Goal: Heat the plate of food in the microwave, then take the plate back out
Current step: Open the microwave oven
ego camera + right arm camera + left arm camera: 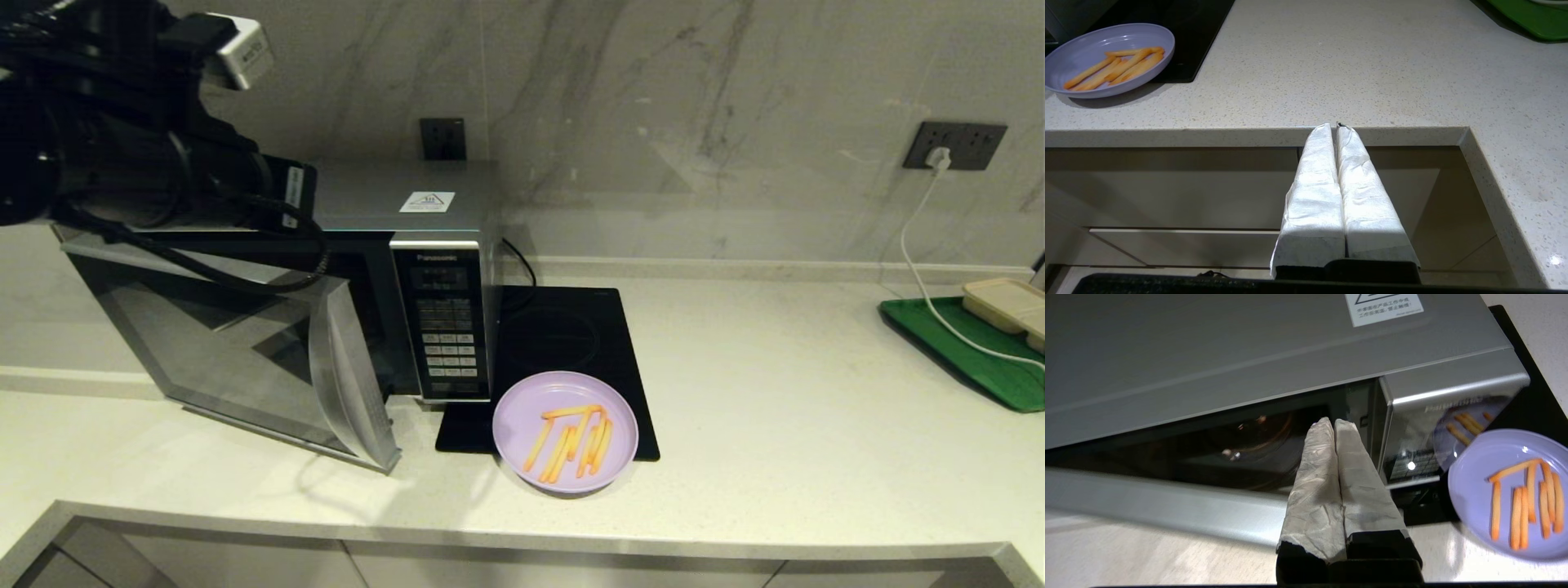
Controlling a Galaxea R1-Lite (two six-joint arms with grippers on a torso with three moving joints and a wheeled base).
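Note:
The silver microwave (pixel 408 196) stands at the back left of the counter with its dark glass door (pixel 245 351) swung partly open. In the left wrist view my left gripper (pixel 1334 421) is shut and holds nothing. It hovers over the gap between the door's top edge (pixel 1167 502) and the dark cavity (pixel 1229 445), near the keypad side. The lilac plate of food (pixel 522 408), with several fries (pixel 571 441), rests on the counter in front of the keypad (pixel 445 327); the plate (pixel 1077 53) also shows in the right wrist view. My right gripper (pixel 1334 124) is shut, parked below the counter's front edge.
A flat black cooktop (pixel 571 327) lies under the plate's far side, next to the microwave. At the far right a green tray (pixel 963 343) carries a beige compartment tray (pixel 1008 302). A white cable (pixel 922 245) runs from the wall outlet (pixel 953 145). My left arm (pixel 122 122) reaches over the microwave.

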